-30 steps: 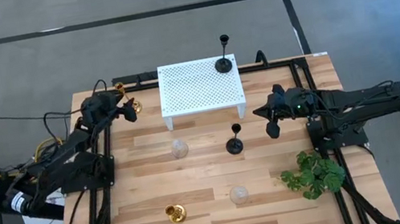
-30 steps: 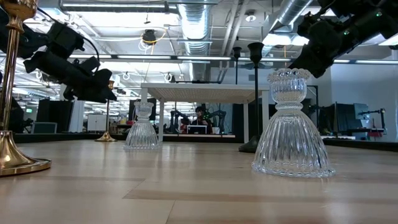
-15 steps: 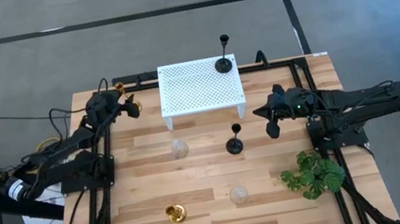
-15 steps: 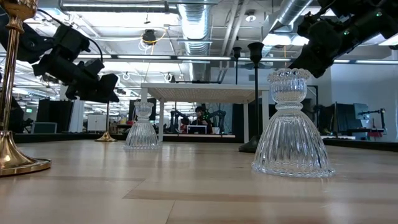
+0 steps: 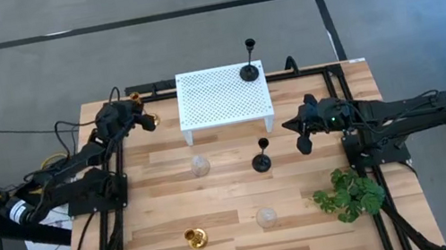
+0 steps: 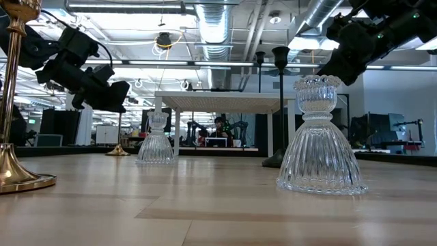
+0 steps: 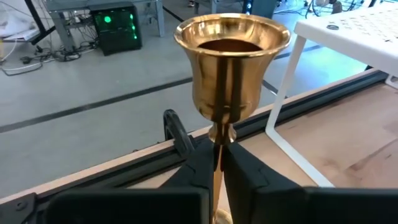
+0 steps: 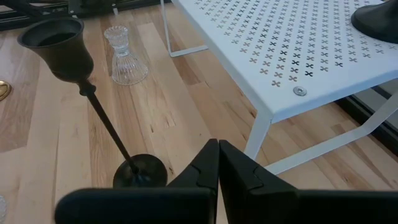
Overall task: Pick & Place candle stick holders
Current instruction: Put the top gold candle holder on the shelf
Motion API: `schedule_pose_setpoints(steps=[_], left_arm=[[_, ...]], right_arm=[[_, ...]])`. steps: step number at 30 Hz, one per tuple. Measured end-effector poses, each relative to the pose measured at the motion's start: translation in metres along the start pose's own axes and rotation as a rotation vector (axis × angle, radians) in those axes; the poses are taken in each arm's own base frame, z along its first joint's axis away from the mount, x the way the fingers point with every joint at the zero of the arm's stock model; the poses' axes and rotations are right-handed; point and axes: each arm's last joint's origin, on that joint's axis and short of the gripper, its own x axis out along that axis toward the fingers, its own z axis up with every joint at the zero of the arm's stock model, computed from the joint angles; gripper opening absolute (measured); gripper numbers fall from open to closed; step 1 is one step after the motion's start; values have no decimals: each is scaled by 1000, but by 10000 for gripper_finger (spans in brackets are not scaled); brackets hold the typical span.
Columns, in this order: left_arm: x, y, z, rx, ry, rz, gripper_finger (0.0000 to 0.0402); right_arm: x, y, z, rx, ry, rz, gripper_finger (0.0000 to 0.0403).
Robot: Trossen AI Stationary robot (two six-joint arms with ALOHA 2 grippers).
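A tall gold candle stick holder stands at the table's far left, its base on the wood, and my left gripper is shut on it. A tall black holder stands on the white perforated platform. Another black holder stands on the table in front of the platform. My right gripper hovers shut and empty to that holder's right. Two clear glass holders and a second gold holder rest on their bases nearer the front. My left gripper pinches the gold holder's thin stem between its two fingers, just below the cup. The fingers come almost level from the table's left side and lie across the stem. The holder stays upright with its base on the table.
A green leafy plant sits at the right front. Black frame rails run along both sides and the far edge. Bare wood lies between the holders in the middle of the table.
My left gripper has edged toward the tall gold holder, tipped slightly, and shut its fingers on the stem. The holder has stayed in place on the table.
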Motion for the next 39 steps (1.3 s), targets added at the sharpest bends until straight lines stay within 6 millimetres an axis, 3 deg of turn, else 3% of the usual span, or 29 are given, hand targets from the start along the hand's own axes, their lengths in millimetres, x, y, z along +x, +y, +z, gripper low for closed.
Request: schedule_pose_setpoints(steps=[4,8,23,28,33,39], left_arm=[[0,0,0,-2,0,0,32],[0,-1,0,-6,0,-5,15],[-1,-10,0,-43,36,-52,15],[0,-21,20,-37,64,-98,15],[-4,-29,46,58,203,-13,15],[-16,-40,88,43,82,-83,15]], right_arm=[[0,0,0,0,0,0,0],[0,0,0,0,0,0,0],[0,0,-1,-2,7,-1,0],[0,0,-1,-2,8,-1,0],[0,0,-1,-5,10,-1,0],[0,0,-2,-6,16,-2,0]])
